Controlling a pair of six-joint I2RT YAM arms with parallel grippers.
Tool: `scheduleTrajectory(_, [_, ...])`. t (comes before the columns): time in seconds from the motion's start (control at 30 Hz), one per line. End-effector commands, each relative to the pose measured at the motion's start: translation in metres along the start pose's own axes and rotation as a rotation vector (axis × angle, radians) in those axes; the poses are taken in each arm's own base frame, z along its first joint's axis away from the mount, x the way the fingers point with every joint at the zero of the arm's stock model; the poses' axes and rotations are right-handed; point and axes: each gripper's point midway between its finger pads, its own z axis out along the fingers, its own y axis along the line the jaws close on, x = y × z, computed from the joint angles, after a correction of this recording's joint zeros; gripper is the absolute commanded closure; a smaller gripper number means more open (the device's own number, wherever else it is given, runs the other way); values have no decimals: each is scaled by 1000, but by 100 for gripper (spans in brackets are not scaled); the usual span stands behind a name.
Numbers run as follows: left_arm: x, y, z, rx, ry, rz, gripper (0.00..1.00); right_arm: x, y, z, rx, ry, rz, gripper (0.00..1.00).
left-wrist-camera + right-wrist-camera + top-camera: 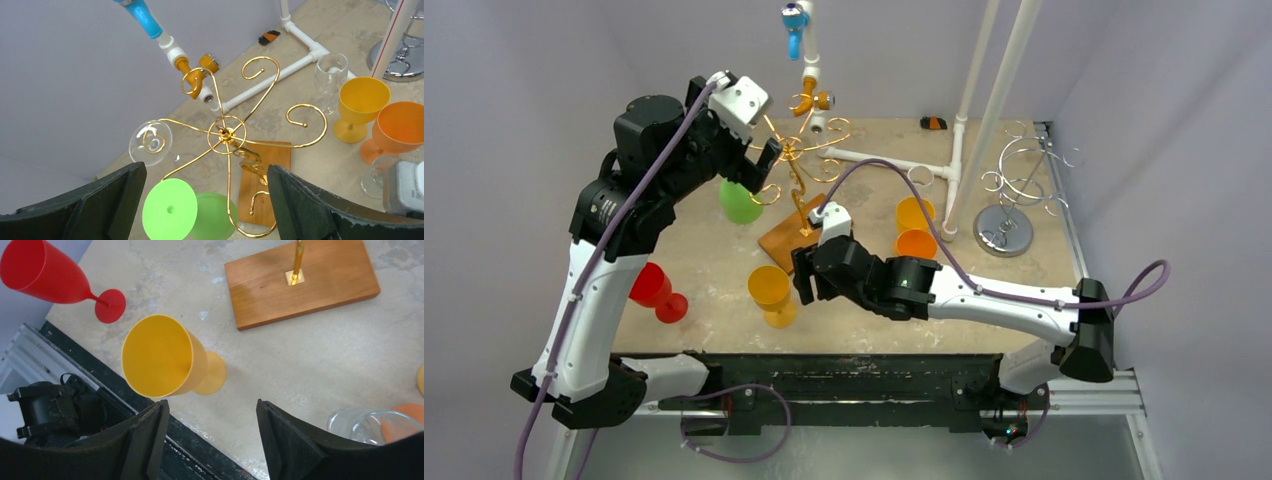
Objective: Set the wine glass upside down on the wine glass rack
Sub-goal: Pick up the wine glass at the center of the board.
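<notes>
1 green glass (167, 210) hangs inverted on rack (223, 132), beside left claw (205, 170).

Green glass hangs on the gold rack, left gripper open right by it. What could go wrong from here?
1. The open left gripper flanks the green glass; backing out carelessly could clip it or the gold rack and unseat it.
2. A clear glass hangs on the next arm; a jolt might shake it loose.
3. The yellow glass by the right gripper stands near the table edge; a nudge could tip it off.
</notes>
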Motion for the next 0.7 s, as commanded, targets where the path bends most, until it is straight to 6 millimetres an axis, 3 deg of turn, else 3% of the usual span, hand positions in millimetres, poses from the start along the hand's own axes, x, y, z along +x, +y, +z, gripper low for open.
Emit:
scheduleTrajectory(0.0, [33, -9, -2, 10, 128, -71, 0, -13, -30, -22, 83, -47, 30, 30])
scheduleTrajectory(0.27, [31, -10, -2, 14, 113, -84, 0, 20, -89, -21, 184, 46, 28, 38])
scheduleTrajectory(0.67, [11, 4, -9, -37, 63, -59, 0, 76, -120, 11, 242, 144, 21, 46])
